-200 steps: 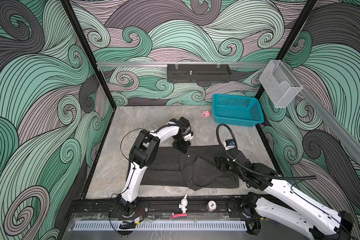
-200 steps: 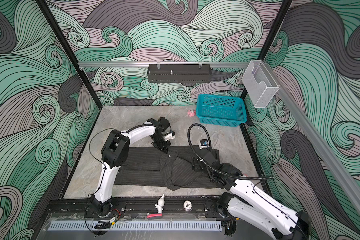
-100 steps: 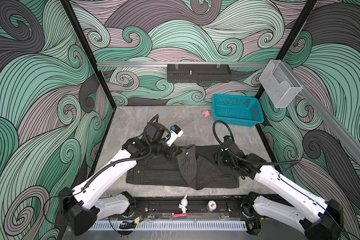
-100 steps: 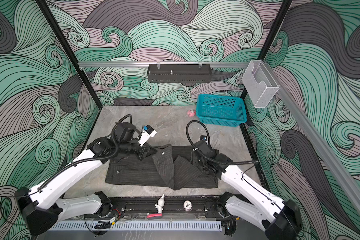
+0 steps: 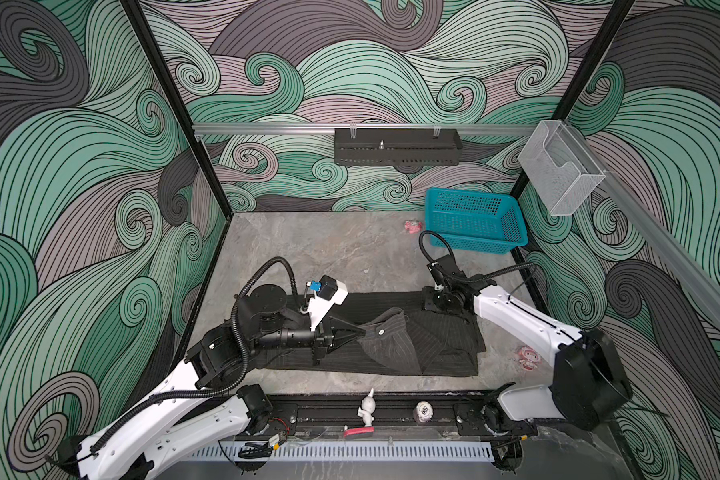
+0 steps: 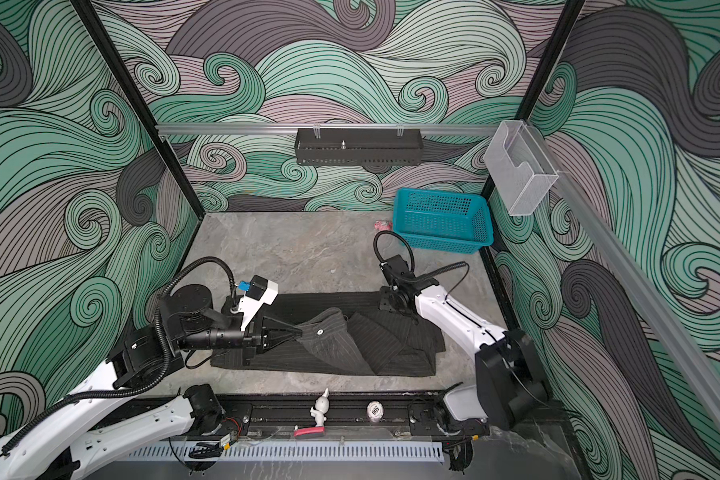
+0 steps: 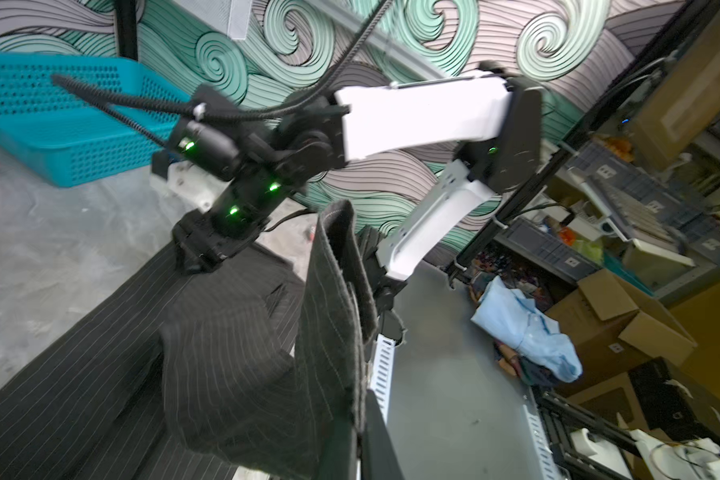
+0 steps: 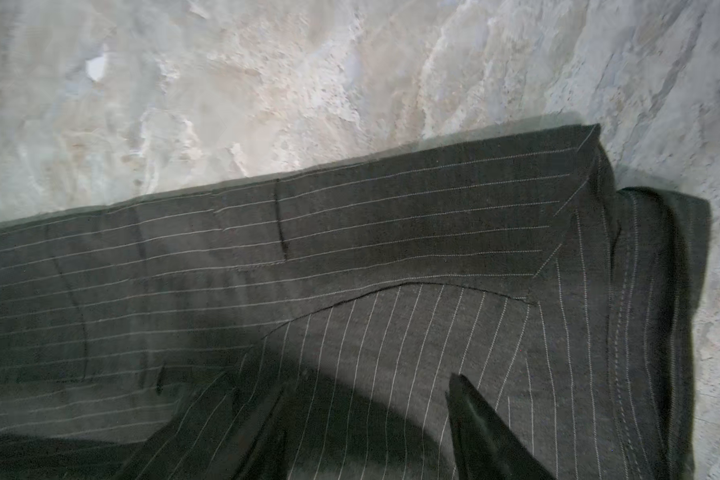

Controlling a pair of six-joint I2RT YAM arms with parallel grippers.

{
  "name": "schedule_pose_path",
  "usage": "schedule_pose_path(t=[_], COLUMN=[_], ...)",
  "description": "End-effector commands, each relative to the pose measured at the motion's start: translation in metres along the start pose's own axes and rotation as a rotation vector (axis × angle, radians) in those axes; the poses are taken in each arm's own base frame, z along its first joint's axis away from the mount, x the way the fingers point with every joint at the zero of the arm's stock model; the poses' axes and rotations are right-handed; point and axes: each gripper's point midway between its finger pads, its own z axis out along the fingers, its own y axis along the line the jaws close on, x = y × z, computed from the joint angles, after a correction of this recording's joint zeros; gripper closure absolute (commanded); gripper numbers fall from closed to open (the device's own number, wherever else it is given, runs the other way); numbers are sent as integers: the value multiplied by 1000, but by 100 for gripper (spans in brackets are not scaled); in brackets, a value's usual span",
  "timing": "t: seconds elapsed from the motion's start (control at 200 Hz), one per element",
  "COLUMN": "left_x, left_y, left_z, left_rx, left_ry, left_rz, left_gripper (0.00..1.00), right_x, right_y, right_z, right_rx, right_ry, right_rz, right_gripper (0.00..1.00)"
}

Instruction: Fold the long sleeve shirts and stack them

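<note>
The long sleeve shirt is dark with thin pale pinstripes and lies partly folded along the front of the table in both top views. My left gripper is shut on a buttoned cuff end of its sleeve, held a little above the body of the shirt. My right gripper points down at the shirt's far right corner. Its jaws are open, with flat striped fabric beneath and nothing gripped.
A teal basket stands at the back right with a small pink toy beside it. A pink sticker-like item lies right of the shirt. A white figurine and a small ball sit on the front rail.
My left arm has changed posture and brought the held cuff from the shirt's far edge toward its middle. My right gripper has shifted to the shirt's far right corner, its jaws a little narrower.
</note>
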Motion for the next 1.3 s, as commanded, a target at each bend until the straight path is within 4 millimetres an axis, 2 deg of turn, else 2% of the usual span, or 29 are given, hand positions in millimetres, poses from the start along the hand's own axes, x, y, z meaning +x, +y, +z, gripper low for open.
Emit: schedule_pose_path(t=[0.0, 0.22, 0.305, 0.405, 0.576, 0.696, 0.836, 0.991, 1.111, 1.297], left_x=[-40, -51, -58, -74, -96, -100, -100, -91, -74, -44], left_y=[-34, -68, -74, -70, -29, 5, 45, 82, 108, 142], left_z=[-7, 1, 2, -3, -21, -33, -58, -101, -126, -144], left_rx=[99, 187, 201, 155, -113, -305, -497, -715, -875, -1055], left_ry=[-95, -85, -103, -165, -300, -347, -432, -527, -542, -530], left_rz=[35, 72, 79, 78, 36, -6, -80, -171, -235, -289], left_gripper=[100, 100, 100, 100, 100, 100, 100, 100, 100, 100], right_x=[-9, -22, -26, -29, -26, -21, -18, -16, -13, -13], right_y=[3, -9, -15, -23, -34, -41, -50, -65, -75, -80], right_z=[5, 14, 20, 32, 60, 72, 71, 67, 64, 60], right_rx=[-33, -29, -19, -12, -7, 7, 23, 60, 78, 98], right_ry=[15, 14, 22, 50, 114, 144, 154, 163, 171, 164], right_rz=[-11, 17, 33, 54, 90, 108, 123, 129, 148, 147], right_gripper=[42, 45, 46, 51, 78, 89, 92, 90, 90, 96])
